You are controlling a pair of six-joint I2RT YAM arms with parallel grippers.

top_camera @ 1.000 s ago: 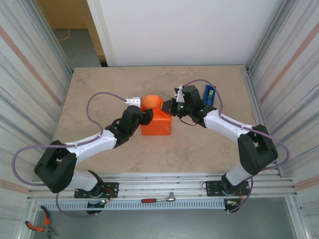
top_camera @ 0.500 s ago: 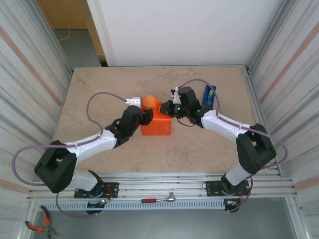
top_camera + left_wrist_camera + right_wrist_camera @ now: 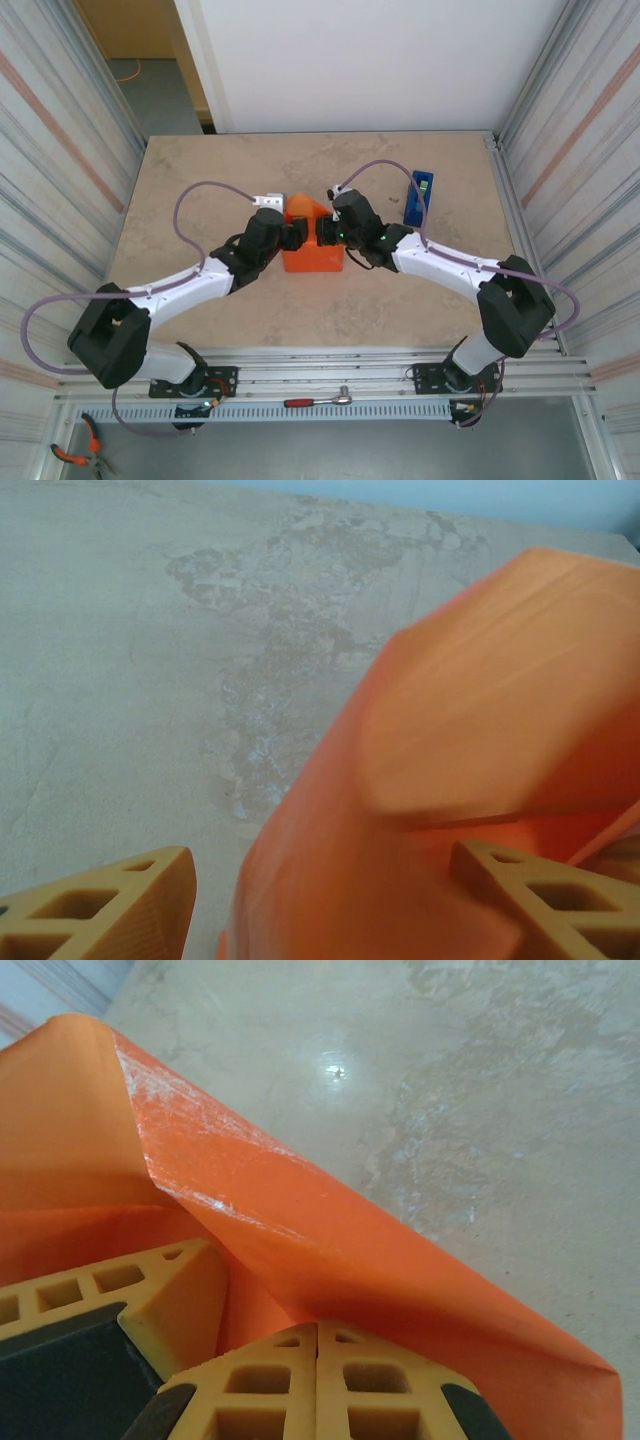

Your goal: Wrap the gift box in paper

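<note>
The orange paper [image 3: 318, 258] lies bunched into a boxy bundle at the middle of the table, with a flap [image 3: 303, 207] standing up at its far side. The gift box is hidden under it. My left gripper [image 3: 293, 234] is open at the bundle's left side. In the left wrist view its fingers [image 3: 100, 910] stand either side of the paper [image 3: 450, 740], and a strip of table shows beside the left finger. My right gripper [image 3: 326, 232] is shut, its tips [image 3: 318, 1345] pressed together against a folded edge of paper [image 3: 300, 1210].
A blue tape dispenser [image 3: 420, 197] with a green roll stands at the back right. Corrugated walls close in both sides of the beige table [image 3: 200, 180]. A ratchet [image 3: 320, 400] lies on the front rail, and pliers [image 3: 75, 455] at the bottom left.
My right gripper has turned and come down a little at the right side of the paper bundle. The left arm has hardly moved.
</note>
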